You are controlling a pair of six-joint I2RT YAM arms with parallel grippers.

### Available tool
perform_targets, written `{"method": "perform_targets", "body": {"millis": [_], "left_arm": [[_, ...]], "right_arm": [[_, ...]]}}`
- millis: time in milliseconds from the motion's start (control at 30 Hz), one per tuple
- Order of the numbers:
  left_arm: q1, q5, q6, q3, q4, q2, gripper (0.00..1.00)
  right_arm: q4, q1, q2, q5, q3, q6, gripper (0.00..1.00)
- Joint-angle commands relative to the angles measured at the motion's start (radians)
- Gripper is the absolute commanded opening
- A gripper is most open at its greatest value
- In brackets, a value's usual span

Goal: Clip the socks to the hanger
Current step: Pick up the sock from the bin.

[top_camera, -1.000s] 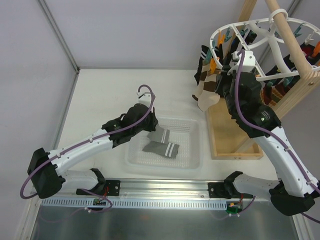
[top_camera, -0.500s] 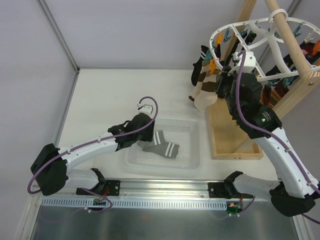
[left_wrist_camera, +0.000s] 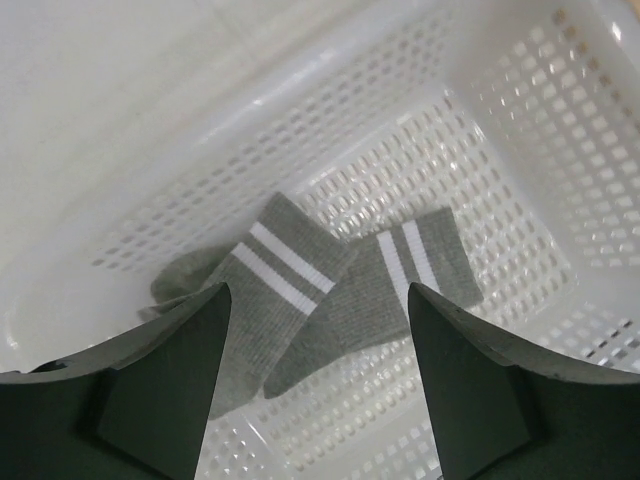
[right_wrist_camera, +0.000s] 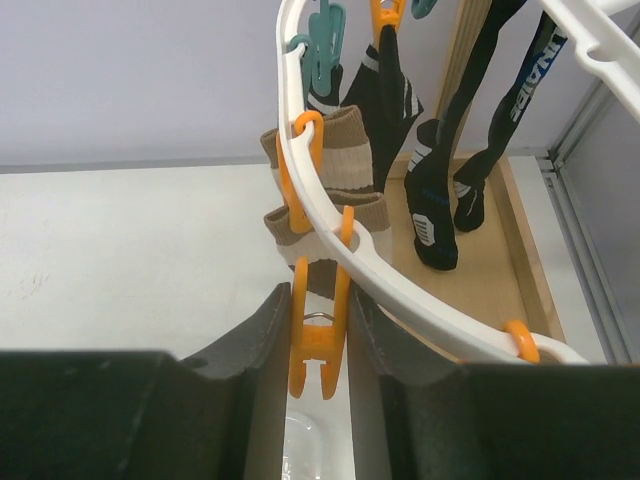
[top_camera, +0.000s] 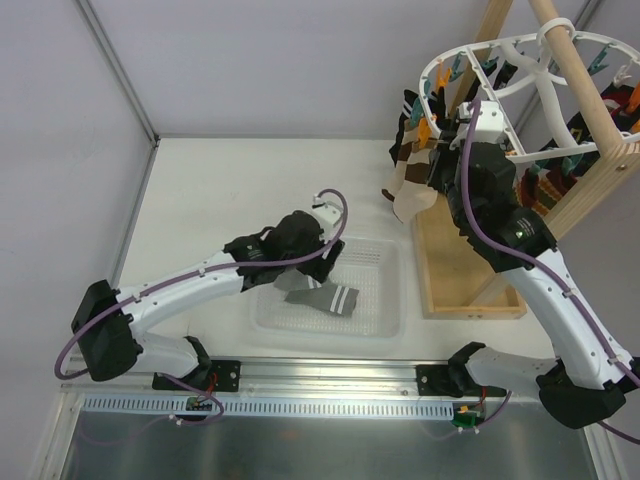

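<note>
Left wrist view showed the left gripper (left_wrist_camera: 317, 305), jaws apart, above the socks (left_wrist_camera: 335, 285) lying overlapped in the basket (left_wrist_camera: 520, 120). Soft, light and limp, they would probably pinch best at a striped cuff. The right gripper (right_wrist_camera: 318, 322) squeezed an orange clip (right_wrist_camera: 318, 354) on the hanger (right_wrist_camera: 420, 325).

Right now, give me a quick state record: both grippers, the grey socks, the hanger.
left gripper: open, jaws spread above the grey socks, holding nothing
grey socks: both lying in the white basket, overlapping a little, neither clipped
white basket: on the table in front of the left arm
right gripper: shut on an orange clip
orange clip: hanging from the hanger's ring
hanger: hung on the wooden pole; black socks and a brown striped sock hang from it
</note>
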Motion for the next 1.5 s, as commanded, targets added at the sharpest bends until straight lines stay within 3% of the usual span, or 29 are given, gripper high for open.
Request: {"method": "perform_targets", "body": {"millis": [0,400,767,1067,1200,1233,1300,1467], "left_arm": [[-0.058,0.075,0.165,0.004,-0.047,0.089,0.71],[-0.101,0.009,0.206,-0.03,0.008,0.229,0.66],[-0.127,-0.113,0.159,-0.049,0.117,0.331,0.54],[-0.127,-0.17,0.151,-0.056,0.151,0.39,0.51],[-0.127,-0.17,0.142,-0.061,0.169,0.4,0.35],[-0.127,-0.178,0.139,-0.059,0.171,0.402,0.24],[-0.127,-0.192,0.128,-0.059,0.169,0.391,0.14],[-0.126,-0.199,0.116,-0.059,0.169,0.315,0.04]], "right_arm": [[0.035,-0.006,0.01,0.003,0.043,-0.008,0.01],[0.033,-0.006,0.003,0.009,0.034,-0.015,0.01],[0.033,-0.006,0.007,0.0,0.046,-0.019,0.01],[0.03,-0.005,0.012,0.0,0.055,-0.021,0.01],[0.03,-0.006,0.016,0.002,0.057,-0.021,0.01],[0.03,-0.006,0.018,0.002,0.058,-0.019,0.01],[0.03,-0.006,0.02,0.002,0.061,-0.021,0.01],[0.025,-0.006,0.032,-0.003,0.069,-0.021,0.01]]}}
